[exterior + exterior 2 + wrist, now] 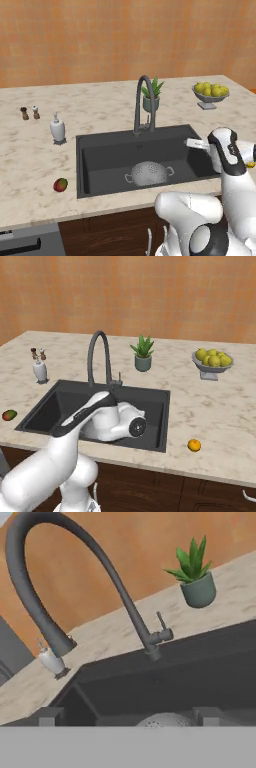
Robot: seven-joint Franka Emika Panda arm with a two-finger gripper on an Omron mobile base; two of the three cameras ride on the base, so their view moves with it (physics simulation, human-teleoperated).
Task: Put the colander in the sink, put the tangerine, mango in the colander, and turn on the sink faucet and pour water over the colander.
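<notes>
With the colander (148,172) seated in the sink (95,155), your tool (127,714) hangs wide open, empty — mango (60,185) and tangerine (194,445) wait on the bench (35,160), far apart.

Even, bright rendered light with faint shadows, no glare; all views look soft and slightly blurred.

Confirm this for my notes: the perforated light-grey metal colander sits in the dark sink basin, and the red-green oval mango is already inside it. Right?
Not quite. The perforated light-grey metal colander does sit in the dark sink basin, but the red-green oval mango lies on the marble counter left of the sink, as the left base view shows.
</notes>
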